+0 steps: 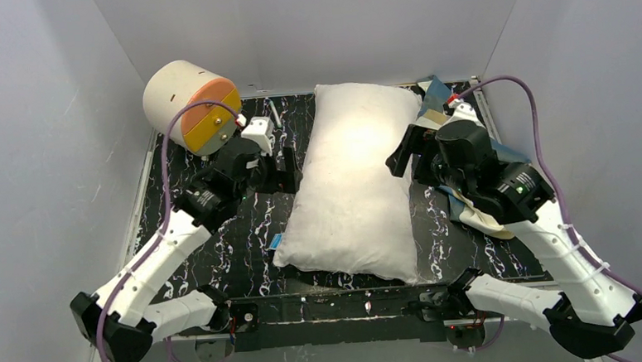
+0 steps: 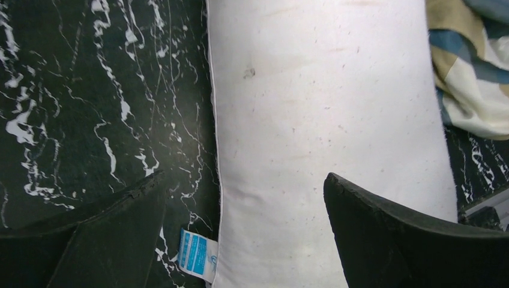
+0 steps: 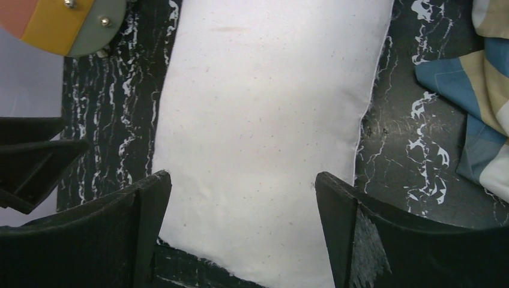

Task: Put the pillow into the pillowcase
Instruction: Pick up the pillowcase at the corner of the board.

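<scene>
Bases of both arms sit at the near edge of the black marbled table; right past them the pillow lies flat and lengthwise down the middle, its near end closest to the bases and its far end up by the back wall; it's fully out on the table, not inside anything. Small blue tag sticks out of its near left corner onto the marble; it shows up in the left wrist view too.

Halfway up, the left gripper is at the pillow's left edge with fingers spread wide; its own camera has one finger over bare table and the other over white fabric. Right gripper is at the opposite edge, also spread wide, with the pillow filling the gap between its fingers; can't tell if either one actually touches the fabric.

Pillowcase is crumpled along the right side beside the pillow, partly under the right arm, blue, tan and cream blocks bunched up; looks flat and slack. Far left corner has a cream cylinder with an orange and yellow end face, lying on its side.
</scene>
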